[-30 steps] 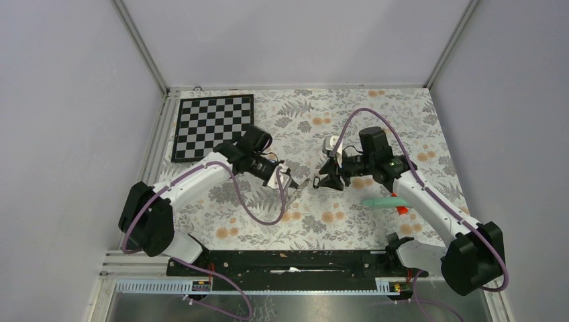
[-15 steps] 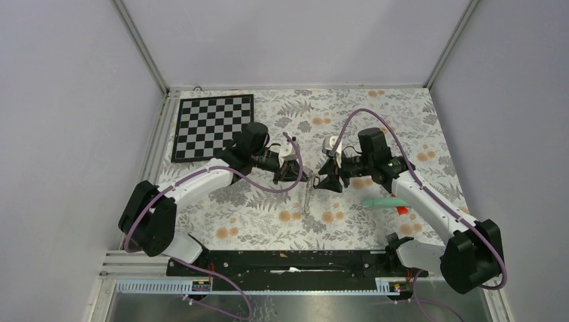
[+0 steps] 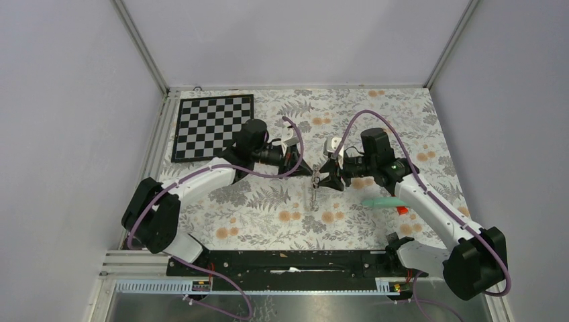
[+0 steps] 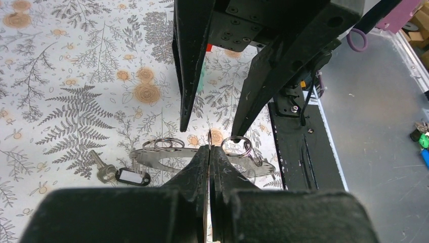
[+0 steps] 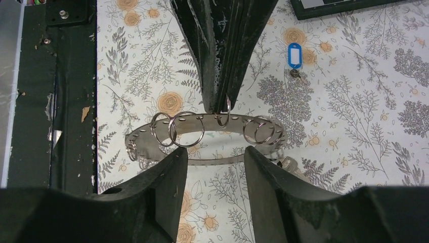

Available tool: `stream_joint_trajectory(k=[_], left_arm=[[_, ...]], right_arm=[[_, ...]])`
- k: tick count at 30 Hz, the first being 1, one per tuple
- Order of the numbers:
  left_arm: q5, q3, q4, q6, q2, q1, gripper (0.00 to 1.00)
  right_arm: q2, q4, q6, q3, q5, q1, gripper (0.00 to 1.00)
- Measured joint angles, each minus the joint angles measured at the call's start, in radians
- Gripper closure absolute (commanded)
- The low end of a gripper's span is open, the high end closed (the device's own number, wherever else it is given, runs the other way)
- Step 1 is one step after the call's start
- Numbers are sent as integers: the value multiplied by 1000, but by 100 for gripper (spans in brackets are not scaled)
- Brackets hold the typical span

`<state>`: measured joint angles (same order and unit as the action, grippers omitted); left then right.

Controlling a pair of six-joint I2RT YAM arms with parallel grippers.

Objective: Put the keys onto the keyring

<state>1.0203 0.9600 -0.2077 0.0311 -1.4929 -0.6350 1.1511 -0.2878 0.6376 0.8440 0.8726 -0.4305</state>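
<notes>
Above mid-table, between the two arms: the keyring (image 5: 230,121) hangs clear of the flowered cloth (image 3: 255,215). From overhead it shows edge-on. In both wrist views it is a wide flat oval, its long axis running across the frame.

Left gripper (image 4: 209,150): jaws together, pinched on one split ring (image 5: 223,114) threaded on the hoop's far band. By the look of it the hoop hangs from this pinch.

Right gripper (image 5: 215,154): jaws apart, both fingers on the same side of the hoop, spaced along its near band. Whether the pads touch the metal, cannot tell.

The hoop carries several more loose split rings. No key shows on any of them.

Keys, both lying flat on the cloth:
- blue-tagged key (image 5: 294,55): past the left gripper as the right wrist sees it, well apart from the hoop, tag and blade in line along its long axis.
- black-tagged key (image 4: 121,175): just beside and below the hoop's end in the left wrist view, lying crosswise to those jaws.

Judgement: the black-tagged key is the closer pick. The right arm is the free one, since the left is busy holding the ring. It would have to drop away from the hoop to reach it.

No containers in view. Chequered board (image 3: 213,126) at far left and teal stick (image 3: 382,201) by the right arm, neither in play.
</notes>
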Motion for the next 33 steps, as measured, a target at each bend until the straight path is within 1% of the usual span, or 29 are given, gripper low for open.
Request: stream_joint_trajectory(k=[14, 25, 27, 31, 33], left_arm=[[-25, 0, -76, -142, -31, 0, 100], [-56, 0, -102, -219, -55, 0, 100], [-57, 0, -103, -224, -55, 0, 100], [-57, 0, -105, -224, -55, 0, 100], [-64, 0, -105, -224, -55, 0, 100]], right_arm=[[-19, -5, 7, 0, 3, -12, 54], [-24, 10, 10, 0, -13, -17, 53], [-28, 10, 12, 0, -19, -17, 57], [-30, 13, 11, 0, -24, -17, 73], [-30, 15, 6, 0, -23, -18, 78]])
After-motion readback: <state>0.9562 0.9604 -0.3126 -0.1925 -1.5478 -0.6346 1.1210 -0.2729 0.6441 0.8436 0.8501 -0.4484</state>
